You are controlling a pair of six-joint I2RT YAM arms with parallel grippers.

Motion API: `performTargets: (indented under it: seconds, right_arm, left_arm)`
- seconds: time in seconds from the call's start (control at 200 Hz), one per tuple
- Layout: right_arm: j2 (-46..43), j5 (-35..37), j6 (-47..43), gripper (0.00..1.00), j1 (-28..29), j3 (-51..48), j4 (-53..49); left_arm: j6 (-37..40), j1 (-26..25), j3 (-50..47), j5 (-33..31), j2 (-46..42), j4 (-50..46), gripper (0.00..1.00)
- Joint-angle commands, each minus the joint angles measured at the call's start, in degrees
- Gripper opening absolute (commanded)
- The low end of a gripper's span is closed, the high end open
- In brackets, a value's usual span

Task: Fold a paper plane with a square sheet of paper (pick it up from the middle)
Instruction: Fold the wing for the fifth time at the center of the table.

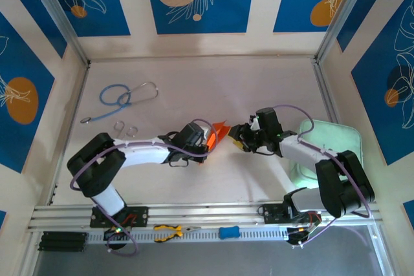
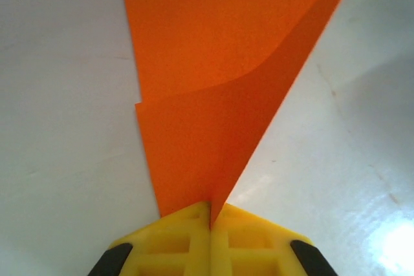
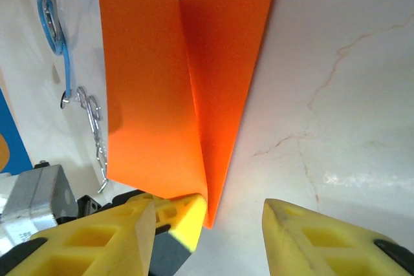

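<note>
left fingers (image 2: 181,240) clenched on folded orange sheet (image 2: 207,95) at one corner, crease running away from them. right fingers (image 3: 304,237) released, apart, that same corner just ahead of their gap.

White table (image 1: 194,82): blue stethoscope (image 1: 123,99), metal clips (image 1: 119,126), pale green pad (image 1: 336,137)

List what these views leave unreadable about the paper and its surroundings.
- Top view: the orange paper is tiny and partly covered by the left hand, so its creases cannot be read.
- Left wrist view: the paper's far end is cut off by the top edge.
- Right wrist view: the pinched corner is hidden between the left hand's fingers; the blue stethoscope is cut by the top edge.
</note>
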Motion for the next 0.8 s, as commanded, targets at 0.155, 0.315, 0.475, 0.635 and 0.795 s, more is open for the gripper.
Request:
performTargets:
  seconds: [0.155, 0.315, 0.475, 0.635, 0.795]
  right_arm:
    - [6.0, -3.5, 3.1, 0.51, 2.5, 10.5, -8.5]
    - [11.7, -3.4, 3.8, 0.51, 3.9, 15.4, -11.9]
    - [15.3, -2.8, 4.1, 0.49, 4.6, 17.9, -12.7]
    - [18.9, -5.4, 2.2, 0.48, 5.3, 20.4, -12.5]
    - [21.4, -5.7, 1.3, 0.47, 5.5, 22.4, -14.5]
  left_arm:
    - [4.8, -1.1, 1.4, -6.7, 0.3, -7.0, 0.00]
    - [4.9, -1.7, 1.7, -6.5, 0.7, -7.0, 0.00]
    - [5.5, -2.1, 1.8, -7.1, 0.5, -7.1, 0.00]
    - [6.8, -2.6, 2.3, -8.0, 1.0, -7.7, 0.01]
    - [8.0, -3.2, 3.3, -8.7, 1.8, -8.6, 0.02]
